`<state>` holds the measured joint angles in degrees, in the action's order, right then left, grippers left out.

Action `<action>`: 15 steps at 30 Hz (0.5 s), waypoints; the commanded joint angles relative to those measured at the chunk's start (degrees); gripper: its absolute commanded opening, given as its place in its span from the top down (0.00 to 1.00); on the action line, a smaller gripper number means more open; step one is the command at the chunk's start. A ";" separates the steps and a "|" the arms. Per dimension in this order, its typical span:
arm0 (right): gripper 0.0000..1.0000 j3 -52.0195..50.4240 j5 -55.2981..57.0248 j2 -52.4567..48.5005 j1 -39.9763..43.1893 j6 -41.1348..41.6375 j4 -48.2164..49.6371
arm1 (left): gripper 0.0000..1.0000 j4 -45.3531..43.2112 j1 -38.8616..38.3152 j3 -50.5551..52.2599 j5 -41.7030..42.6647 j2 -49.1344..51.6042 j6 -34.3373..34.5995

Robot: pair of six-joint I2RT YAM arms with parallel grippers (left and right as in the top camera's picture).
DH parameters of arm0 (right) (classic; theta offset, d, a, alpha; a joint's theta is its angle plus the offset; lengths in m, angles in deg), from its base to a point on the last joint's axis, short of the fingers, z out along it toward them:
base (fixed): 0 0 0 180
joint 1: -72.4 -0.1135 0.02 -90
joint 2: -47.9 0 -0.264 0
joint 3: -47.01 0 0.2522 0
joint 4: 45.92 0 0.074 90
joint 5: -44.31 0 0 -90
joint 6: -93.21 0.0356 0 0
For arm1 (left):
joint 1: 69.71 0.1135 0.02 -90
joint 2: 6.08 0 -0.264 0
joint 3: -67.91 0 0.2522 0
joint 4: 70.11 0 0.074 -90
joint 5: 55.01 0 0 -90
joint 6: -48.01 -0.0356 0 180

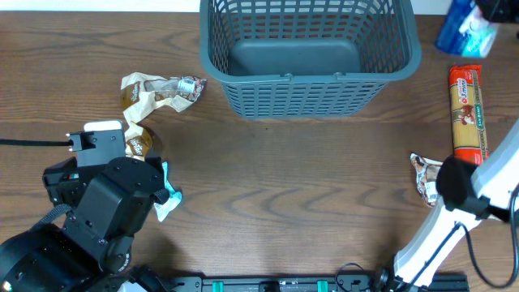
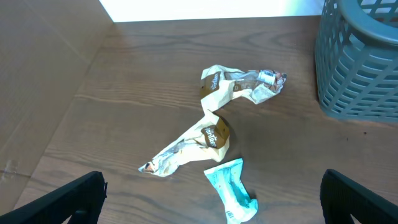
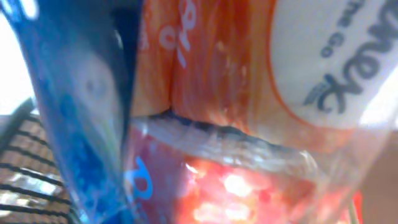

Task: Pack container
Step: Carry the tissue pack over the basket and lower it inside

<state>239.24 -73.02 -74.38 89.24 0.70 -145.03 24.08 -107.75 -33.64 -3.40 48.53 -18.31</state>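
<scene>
Basket (image 1: 308,96) at far-centre of table (image 1: 308,186); left gripper (image 2: 211,204) jaws wide over crumpled wrappers (image 2: 214,134); right gripper (image 1: 489,11) jaws nearly shut on a packet, blue packet (image 3: 81,112) and orange packet (image 3: 211,62) fill its camera.

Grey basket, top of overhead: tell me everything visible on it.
The basket is a large dark grey plastic rectangle with slotted lattice walls, a solid floor and a thick rim. It stands upright, mouth up, on the wooden table at its far middle; its far edge is cut off by the overhead frame. The floor that shows is bare. Nothing visibly touches it but the table; a crumpled packet lies off its front left corner, apart.
</scene>
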 commanded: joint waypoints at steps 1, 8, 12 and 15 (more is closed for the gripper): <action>0.98 1.44 -1.92 4.63 -4.61 4.63 2.29 | 0.02 0.11 -0.02 -0.52 -1.27 0.04 -0.72; 0.98 0.07 16.44 4.44 -16.50 9.33 3.15 | 0.01 0.15 -0.02 -0.52 -1.27 0.04 -0.72; 0.98 -3.17 24.81 3.23 -23.12 9.38 4.07 | 0.01 0.15 -0.02 -0.52 -1.27 0.04 -0.72; 0.98 -6.12 35.69 2.16 -26.97 10.88 5.38 | 0.01 0.15 -0.02 -0.52 -1.27 0.04 -0.72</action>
<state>235.15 -51.30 -70.82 65.43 9.14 -140.74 24.08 -107.75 -33.66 -3.40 48.53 -18.31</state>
